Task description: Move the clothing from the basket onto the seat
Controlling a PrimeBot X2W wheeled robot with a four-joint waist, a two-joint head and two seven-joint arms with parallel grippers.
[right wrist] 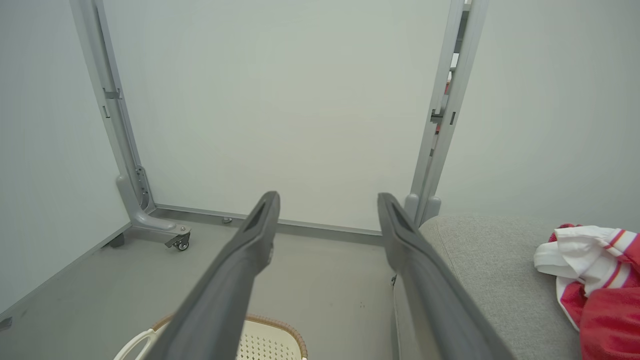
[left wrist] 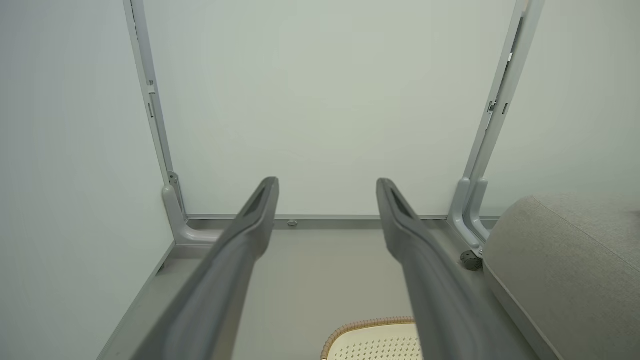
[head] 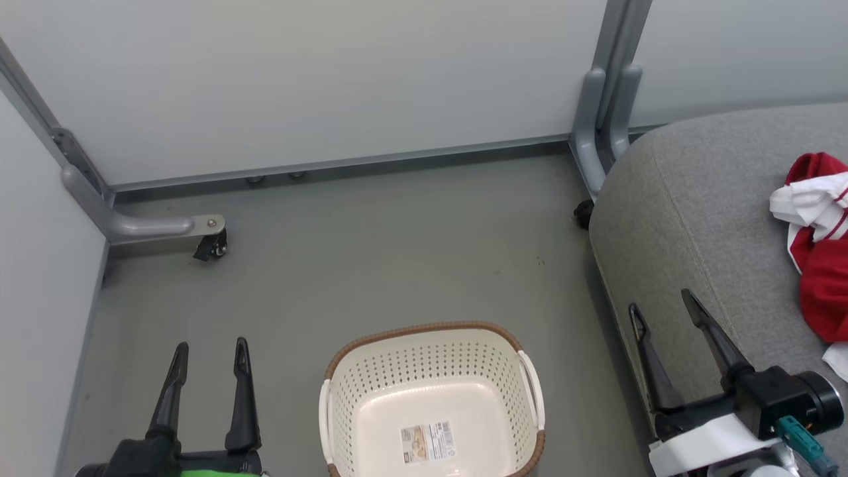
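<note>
The cream-white basket (head: 434, 397) with a brown rim stands on the floor at the bottom centre, holding nothing but a paper label (head: 428, 442); its rim also peeks into the left wrist view (left wrist: 370, 340) and the right wrist view (right wrist: 260, 340). Red and white clothing (head: 818, 255) lies bunched on the grey seat (head: 689, 218) at the right, also seen on the seat (right wrist: 490, 270) as a crumpled heap (right wrist: 595, 285). My left gripper (head: 211, 354) hangs open left of the basket. My right gripper (head: 662, 306) is open over the seat's left edge, left of the clothing.
White partition panels close off the back and left, standing on grey metal legs with castors (head: 211, 248). Another panel leg (head: 599, 132) stands against the seat's far corner. Grey floor (head: 371, 265) stretches between the basket and the panels.
</note>
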